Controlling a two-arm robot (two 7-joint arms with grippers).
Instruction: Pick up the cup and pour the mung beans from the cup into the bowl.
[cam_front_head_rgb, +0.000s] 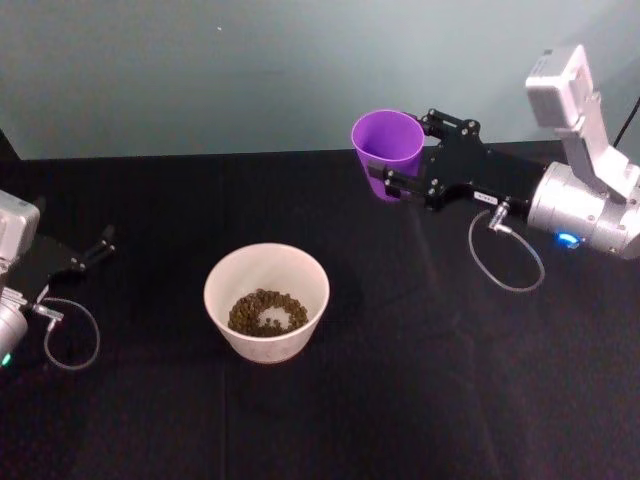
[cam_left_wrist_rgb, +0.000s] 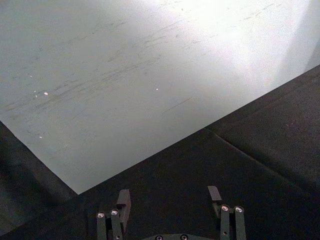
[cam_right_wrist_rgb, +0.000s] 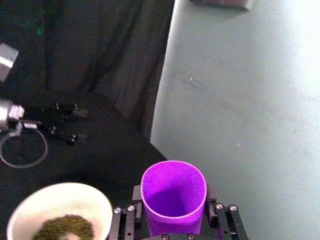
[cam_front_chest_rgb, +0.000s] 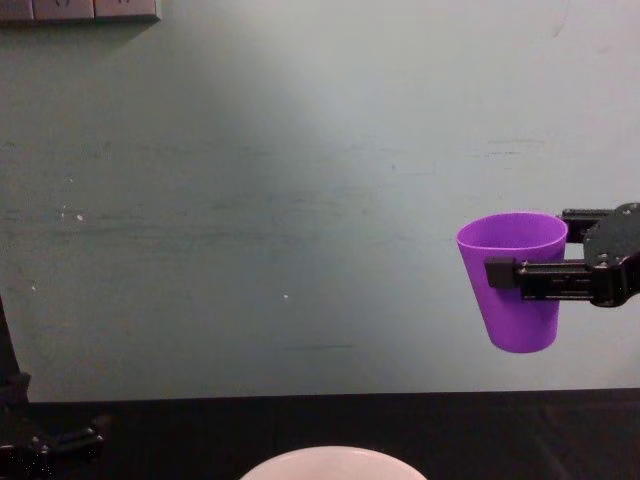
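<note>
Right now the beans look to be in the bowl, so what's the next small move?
Probably lower the cup to the table beside the bowl. The right claw holds it upright and apparently empty; the mung beans lie in the bowl.

My right end effector (cam_right_wrist_rgb: 174, 212) grips the empty-looking cup (cam_right_wrist_rgb: 173, 196) upright; beside it, the bowl (cam_right_wrist_rgb: 40, 200) holds mung beans (cam_right_wrist_rgb: 66, 227).

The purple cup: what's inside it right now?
The cup, held upright by the right gripper, looks empty; its very bottom is hidden. The mung beans lie in the bowl.
</note>
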